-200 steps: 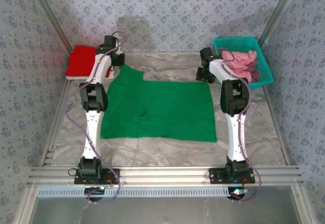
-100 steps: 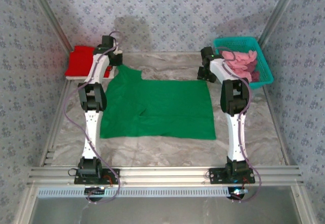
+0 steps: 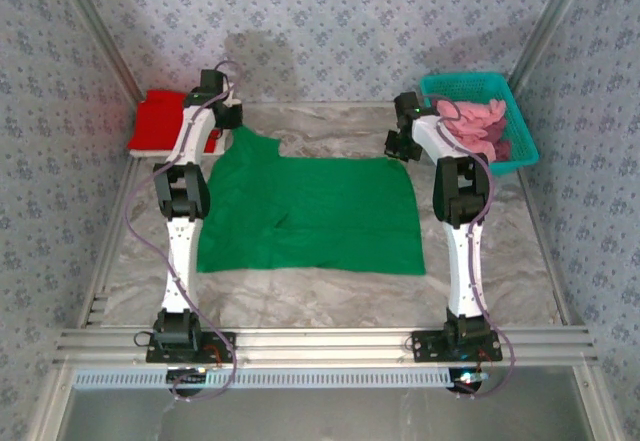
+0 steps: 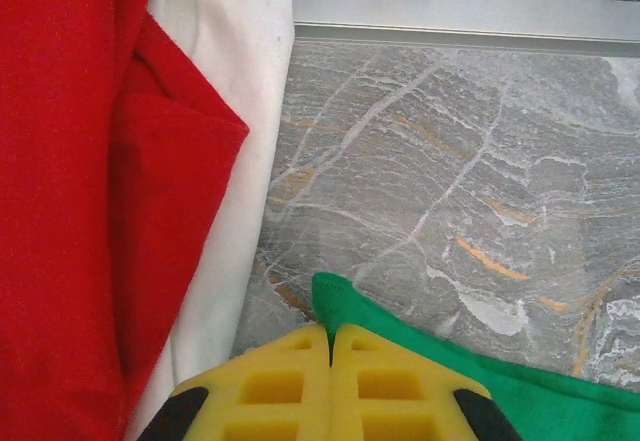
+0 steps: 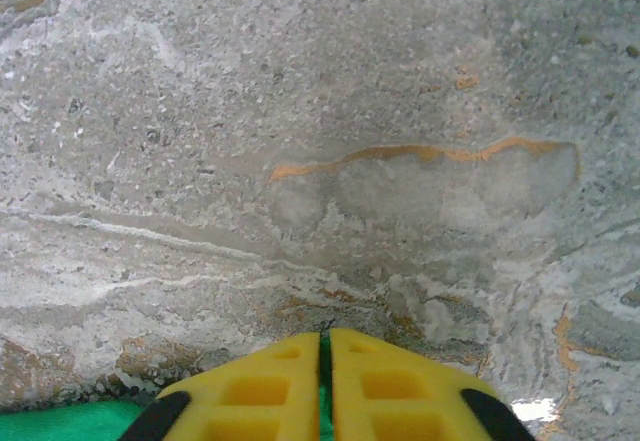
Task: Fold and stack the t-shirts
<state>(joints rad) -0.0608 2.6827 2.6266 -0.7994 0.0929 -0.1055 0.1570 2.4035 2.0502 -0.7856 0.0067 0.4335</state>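
A bright green t-shirt (image 3: 315, 211) lies spread flat on the marble table. My left gripper (image 3: 226, 126) is shut on its far left corner; in the left wrist view a tip of green cloth (image 4: 345, 306) pokes out from the closed yellow fingers (image 4: 270, 381). My right gripper (image 3: 400, 146) is closing on the far right corner, and green cloth (image 5: 70, 423) shows in the slit between its fingers (image 5: 400, 386). A folded red t-shirt (image 3: 160, 121) lies on a white one (image 4: 235, 111) at the far left.
A teal mesh basket (image 3: 520, 111) at the far right holds pink t-shirts (image 3: 475, 121) and a maroon one. Aluminium frame rails (image 4: 450, 11) run along the table's far edge and sides. Bare marble (image 3: 320, 291) lies in front of the green shirt.
My right gripper is closing on the far right corner of the green t-shirt. The left gripper stays shut on its corner and has hardly moved.
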